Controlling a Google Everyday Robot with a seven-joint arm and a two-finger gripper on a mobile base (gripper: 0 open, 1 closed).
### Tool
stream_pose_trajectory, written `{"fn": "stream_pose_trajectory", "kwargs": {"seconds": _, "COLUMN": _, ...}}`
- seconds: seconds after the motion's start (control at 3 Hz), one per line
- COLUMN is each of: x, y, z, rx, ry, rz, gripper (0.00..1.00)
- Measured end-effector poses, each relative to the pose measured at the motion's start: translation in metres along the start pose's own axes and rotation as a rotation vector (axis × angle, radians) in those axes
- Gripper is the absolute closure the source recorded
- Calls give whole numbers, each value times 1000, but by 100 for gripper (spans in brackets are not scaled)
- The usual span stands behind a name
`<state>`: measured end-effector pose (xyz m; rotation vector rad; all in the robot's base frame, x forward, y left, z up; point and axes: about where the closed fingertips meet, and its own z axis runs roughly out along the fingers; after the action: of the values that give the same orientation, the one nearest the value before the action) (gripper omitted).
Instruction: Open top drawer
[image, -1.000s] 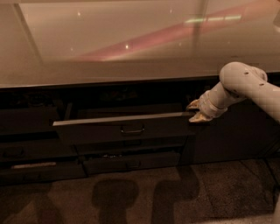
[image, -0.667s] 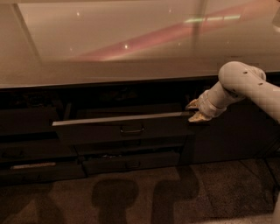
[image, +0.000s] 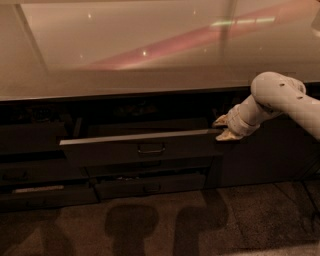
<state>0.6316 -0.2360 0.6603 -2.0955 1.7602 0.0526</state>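
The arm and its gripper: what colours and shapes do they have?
The arm is cream-white, smooth and rounded, with a bulbous joint. The gripper, at the right end of the top drawer, is pale tan. No cables show.

Smooth cream-white rounded arm (image: 285, 97) with a ribbed cuff. Its pale tan-tipped gripper (image: 223, 128) has the dark grey top drawer (image: 140, 150) just left.
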Motion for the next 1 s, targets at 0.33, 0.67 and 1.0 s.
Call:
{"fn": "stream_pose_trajectory", "kwargs": {"seconds": 0.33, "x": 0, "y": 6, "z": 0, "rx": -1, "ry": 0, "rz": -5, "gripper": 100}}
{"fn": "stream_pose_trajectory", "kwargs": {"seconds": 0.67, "x": -1, "y": 6, "z": -1, "rx": -1, "ry": 0, "rz": -5, "gripper": 100}}
{"fn": "stream_pose_trajectory", "kwargs": {"seconds": 1.0, "x": -1, "y": 13, "z": -3, "rx": -2, "ry": 1, "rz": -11, "gripper": 100}}
